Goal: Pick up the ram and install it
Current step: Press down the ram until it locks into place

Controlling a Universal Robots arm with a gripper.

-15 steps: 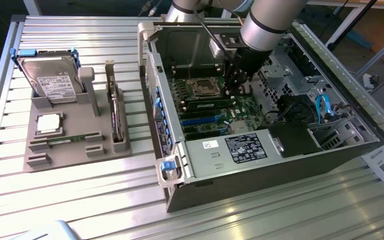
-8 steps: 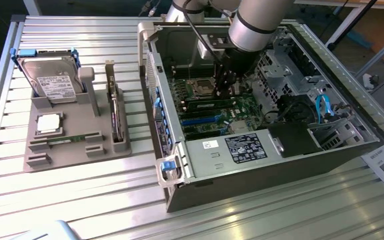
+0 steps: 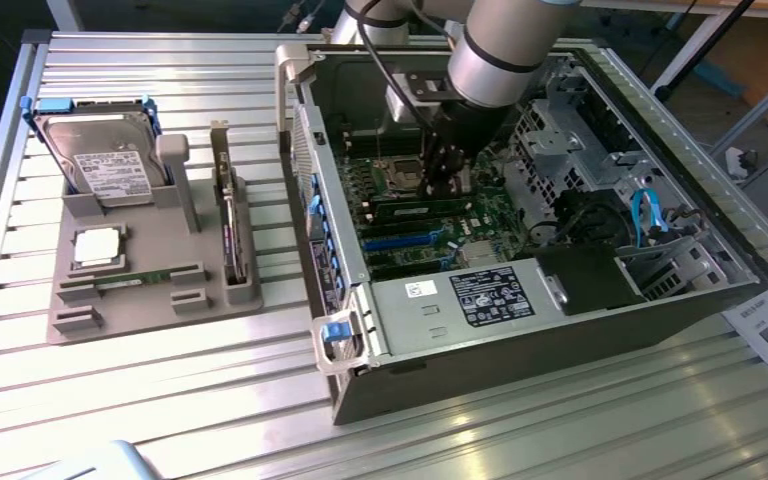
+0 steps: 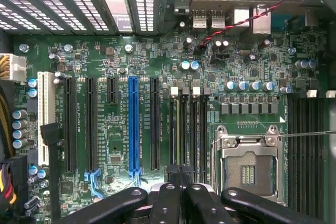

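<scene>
Sitting in computer case [image 3: 518, 330]: motherboard [image 4: 157, 66], ram [image 4: 178, 129]

Open side of the black computer tower case [image 3: 518, 330] faces up; access is from above, and the grey robot arm [image 3: 504, 50] occupies that opening over the green motherboard [image 3: 491, 215]. Toward the exterior view's right, a metal drive cage [image 3: 558, 135] and a black power supply block [image 3: 598, 280] with blue cables [image 3: 647, 215] crowd the interior. On the board, upright black expansion slots [image 4: 70, 124] and a blue slot [image 4: 134, 124] stand beside narrow memory slots [image 4: 188, 129]; the silver processor socket frame [image 4: 247, 166] sits just beside them. A thin red-black wire [image 4: 252, 17] crosses the board's rear edge. Outside the case, the slatted aluminium table [image 3: 157, 400] lies open around the grey parts holder [image 3: 157, 260].
</scene>
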